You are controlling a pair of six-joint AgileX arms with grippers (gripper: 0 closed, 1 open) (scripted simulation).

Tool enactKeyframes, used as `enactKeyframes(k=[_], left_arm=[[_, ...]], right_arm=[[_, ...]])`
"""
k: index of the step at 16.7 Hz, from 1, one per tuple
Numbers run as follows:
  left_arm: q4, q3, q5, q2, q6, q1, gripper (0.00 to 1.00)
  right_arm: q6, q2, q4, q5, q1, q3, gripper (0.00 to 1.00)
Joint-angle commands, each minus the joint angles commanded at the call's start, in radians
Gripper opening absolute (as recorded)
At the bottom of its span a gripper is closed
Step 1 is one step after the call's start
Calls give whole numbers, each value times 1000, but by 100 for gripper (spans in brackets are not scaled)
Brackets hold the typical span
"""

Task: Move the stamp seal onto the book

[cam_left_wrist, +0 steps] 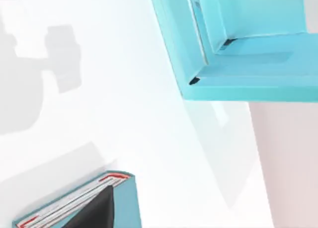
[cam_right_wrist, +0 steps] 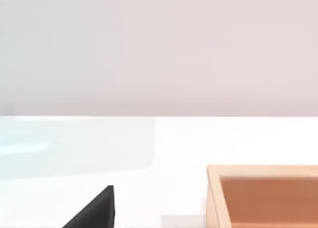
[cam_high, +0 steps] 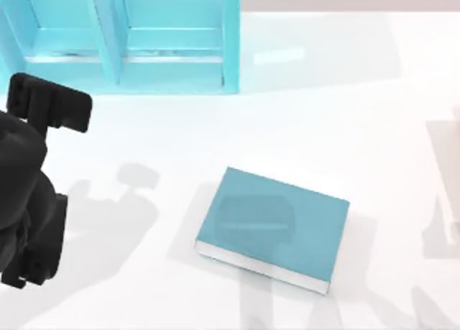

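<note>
Teal book [cam_high: 277, 226]: lies flat on the white counter [cam_high: 345, 129], near the middle toward the front, cover up, white page edges along the front side; nothing on its cover. Also in the left wrist view [cam_left_wrist: 94, 200], corner with page edges showing.
Stamp seal: cannot be made out.
Open box: tan, wood-like, in the right wrist view [cam_right_wrist: 266, 195], standing on the counter close in front of that camera; apart from the book.
Shelf unit [cam_high: 122, 39]: brighter turquoise, with compartments, at the back left of the counter; also in the left wrist view [cam_left_wrist: 248, 54].
Left arm [cam_high: 29, 193]: black, at the counter's left edge, well apart from the book; fingers' state: cannot tell.
Right arm: one dark finger [cam_right_wrist: 97, 210] tip in its wrist view, beside the box, not touching; fingers' state: cannot tell.
</note>
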Motion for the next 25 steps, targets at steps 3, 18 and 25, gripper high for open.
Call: enactKeyframes(k=[3, 18, 25], left_arm=[[175, -150, 135, -248, 468, 199, 100], [637, -752, 541, -803, 1740, 803, 100], [640, -757, 544, -805, 1748, 807, 100]], right_arm=[[0, 0, 0, 0, 0, 0, 100], [0, 0, 0, 0, 0, 0, 100], [0, 0, 0, 0, 0, 0, 100]])
